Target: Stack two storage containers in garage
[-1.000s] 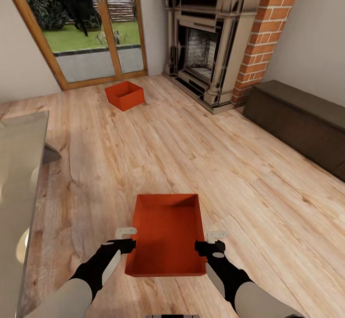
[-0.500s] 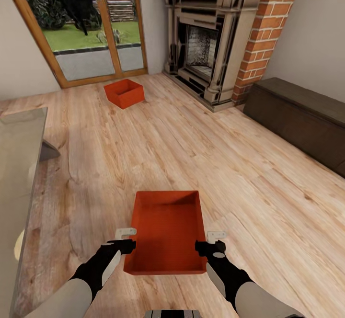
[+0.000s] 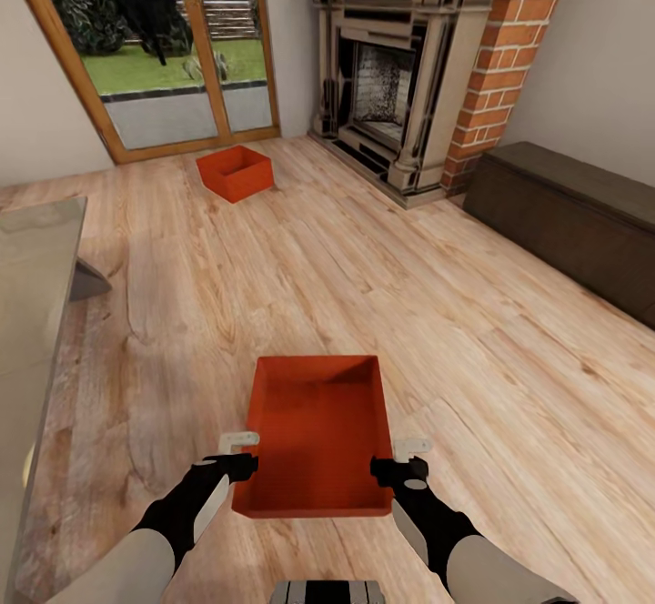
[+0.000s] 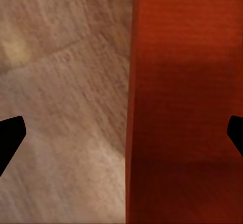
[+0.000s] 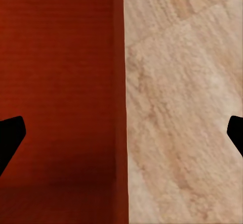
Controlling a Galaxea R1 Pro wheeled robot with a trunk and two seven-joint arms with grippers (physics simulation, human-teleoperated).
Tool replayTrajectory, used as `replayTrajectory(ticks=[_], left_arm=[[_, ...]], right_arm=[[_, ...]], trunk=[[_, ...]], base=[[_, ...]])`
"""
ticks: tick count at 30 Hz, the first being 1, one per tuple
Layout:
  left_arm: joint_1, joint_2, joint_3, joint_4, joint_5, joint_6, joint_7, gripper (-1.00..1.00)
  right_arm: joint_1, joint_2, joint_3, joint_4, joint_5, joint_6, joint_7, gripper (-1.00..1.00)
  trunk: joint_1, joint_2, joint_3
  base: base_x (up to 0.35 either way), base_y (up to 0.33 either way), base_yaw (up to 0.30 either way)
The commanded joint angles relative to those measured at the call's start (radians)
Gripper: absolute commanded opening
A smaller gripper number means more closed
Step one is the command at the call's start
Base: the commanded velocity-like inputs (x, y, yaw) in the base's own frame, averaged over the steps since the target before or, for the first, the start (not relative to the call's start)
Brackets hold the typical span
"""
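Both forearms reached forward and low, roughly parallel, flanking the near storage container (image 3: 314, 436), which was seen above the light wood plank floor (image 3: 491, 331) of the living room. The left gripper (image 3: 238, 455) sat at the bin's left wall and the right gripper (image 3: 400, 458) at its right wall; in each wrist view the dark fingertips (image 4: 10, 135) stood wide apart, straddling a wall edge. The second storage container (image 3: 235, 173) rested on the planks near the glass door (image 3: 173, 49), left of the brick fireplace (image 3: 400, 76).
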Motion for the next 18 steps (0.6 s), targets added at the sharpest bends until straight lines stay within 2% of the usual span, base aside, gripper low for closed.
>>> replayTrajectory(ticks=[1,18], left_arm=[[0.000,0.001,-0.008,-0.002,0.011,0.005,0.009,1.00],[0.000,0.004,-0.008,-0.013,0.011,0.005,0.009,1.00]], right_arm=[[0.000,-0.001,0.009,-0.001,-0.010,0.002,-0.007,1.00],[0.000,-0.001,0.009,-0.001,-0.009,-0.001,-0.007,1.00]], trunk=[[0.004,-0.008,-0.004],[0.069,-0.127,-0.057]], base=[[0.000,0.000,0.000],[0.000,0.000,0.000]])
